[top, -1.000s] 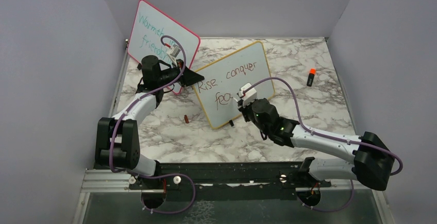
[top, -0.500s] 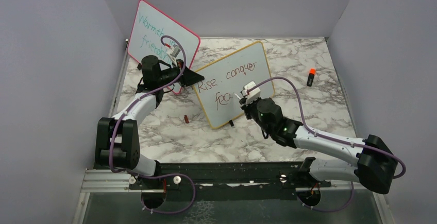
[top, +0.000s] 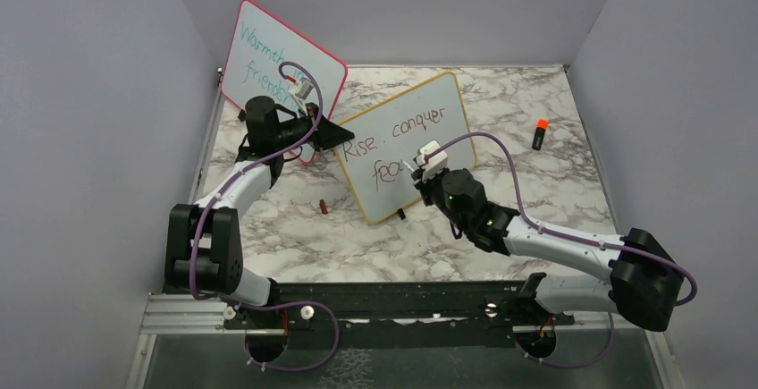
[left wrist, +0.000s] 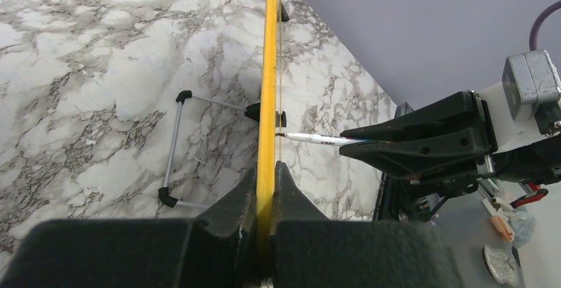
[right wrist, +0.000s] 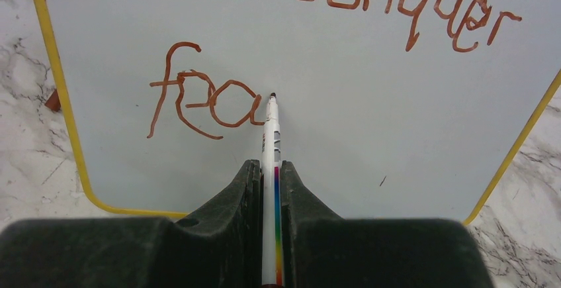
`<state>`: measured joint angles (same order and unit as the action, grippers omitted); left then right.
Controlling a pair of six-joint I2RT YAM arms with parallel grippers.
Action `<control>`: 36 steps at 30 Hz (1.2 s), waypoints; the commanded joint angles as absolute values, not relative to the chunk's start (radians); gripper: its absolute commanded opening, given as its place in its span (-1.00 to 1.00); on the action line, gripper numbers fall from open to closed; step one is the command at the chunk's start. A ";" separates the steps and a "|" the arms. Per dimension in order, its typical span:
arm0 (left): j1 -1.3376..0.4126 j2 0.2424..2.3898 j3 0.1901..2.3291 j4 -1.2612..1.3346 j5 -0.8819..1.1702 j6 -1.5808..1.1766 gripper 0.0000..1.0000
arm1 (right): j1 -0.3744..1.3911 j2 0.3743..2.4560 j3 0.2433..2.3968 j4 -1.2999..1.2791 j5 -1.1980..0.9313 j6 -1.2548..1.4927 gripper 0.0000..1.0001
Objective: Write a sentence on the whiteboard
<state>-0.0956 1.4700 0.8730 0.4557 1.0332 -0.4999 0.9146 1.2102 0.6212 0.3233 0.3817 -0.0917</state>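
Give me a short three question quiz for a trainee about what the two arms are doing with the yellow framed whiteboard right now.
1. True or false: the left fingers are shut on the edge of the rectangular yellow-orange-framed whiteboard.
2. The brownish-red handwritten second line reads: A) fea B) fears C) fe
3. What do the right fingers hold?
Key: 1 true. 2 A. 3 A slim white marker pen with a rainbow stripe, tip at the board.
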 commanded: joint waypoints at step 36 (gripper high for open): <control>-0.089 1.473 0.868 0.439 1.057 -0.488 -1.00 | 0.902 1.202 0.606 0.237 0.349 -0.029 -0.99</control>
